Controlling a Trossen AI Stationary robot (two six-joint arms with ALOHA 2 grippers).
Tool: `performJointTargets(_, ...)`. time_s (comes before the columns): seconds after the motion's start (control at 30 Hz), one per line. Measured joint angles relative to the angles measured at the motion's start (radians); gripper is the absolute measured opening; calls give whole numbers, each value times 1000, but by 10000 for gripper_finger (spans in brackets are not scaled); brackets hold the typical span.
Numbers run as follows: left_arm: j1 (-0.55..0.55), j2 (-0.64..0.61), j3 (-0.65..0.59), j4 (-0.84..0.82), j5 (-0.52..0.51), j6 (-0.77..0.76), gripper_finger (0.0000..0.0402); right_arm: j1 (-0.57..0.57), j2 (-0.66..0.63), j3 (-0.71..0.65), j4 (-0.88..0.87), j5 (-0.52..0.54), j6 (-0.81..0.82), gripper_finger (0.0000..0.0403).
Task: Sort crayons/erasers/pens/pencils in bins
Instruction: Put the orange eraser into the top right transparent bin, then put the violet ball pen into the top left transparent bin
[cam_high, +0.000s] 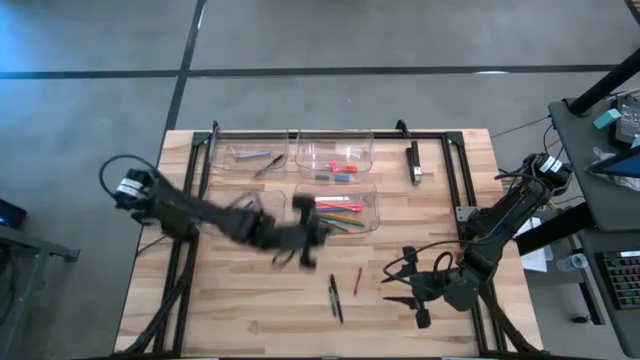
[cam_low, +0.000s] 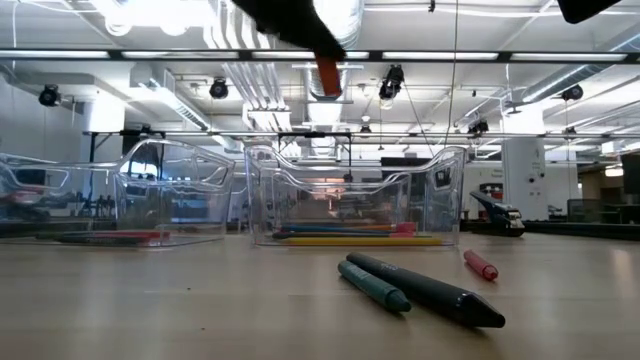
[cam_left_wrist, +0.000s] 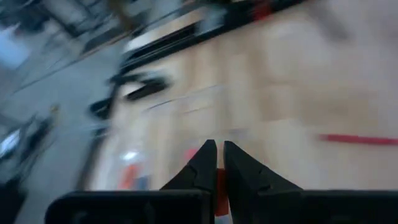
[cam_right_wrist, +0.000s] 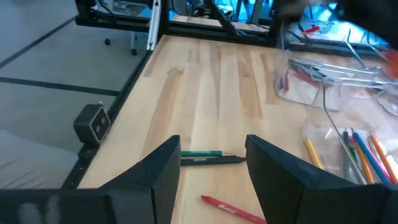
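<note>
One short red-orange stick (cam_left_wrist: 219, 186) is pinched between the closed fingers of the left tool (cam_left_wrist: 217, 155), which is raised above the worktop (cam_high: 250, 300) just beside the bin of pencils (cam_high: 372, 205). The arm is blurred, so it is judged to be travelling fast. The pinch looks narrow; a swing could twist the stick loose, dropping it outside the bins. The right tool (cam_right_wrist: 211, 158) waits open near a green pencil (cam_right_wrist: 202, 153) and dark pen (cam_right_wrist: 211, 160).
</note>
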Motion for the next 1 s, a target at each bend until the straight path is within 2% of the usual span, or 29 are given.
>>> performJointTargets(0.23,399,41,-4,45,180,15,1,-4,0,-10,-2,3,1,171)
performJointTargets(0.4,577,82,-4,158,298,-17,3,-4,0,-12,-2,3,3,171)
performJointTargets(0.53,640,100,-4,202,307,-41,37,-4,0,-12,-1,11,-9,171)
performJointTargets(0.67,675,113,-6,196,331,-43,107,-4,0,-12,-5,54,-18,171)
performJointTargets(0.83,680,109,-6,206,339,-43,197,-5,0,-12,-6,64,-67,171)
performJointTargets(1.0,638,42,-6,214,366,-45,240,-18,0,-12,-7,64,-89,171)
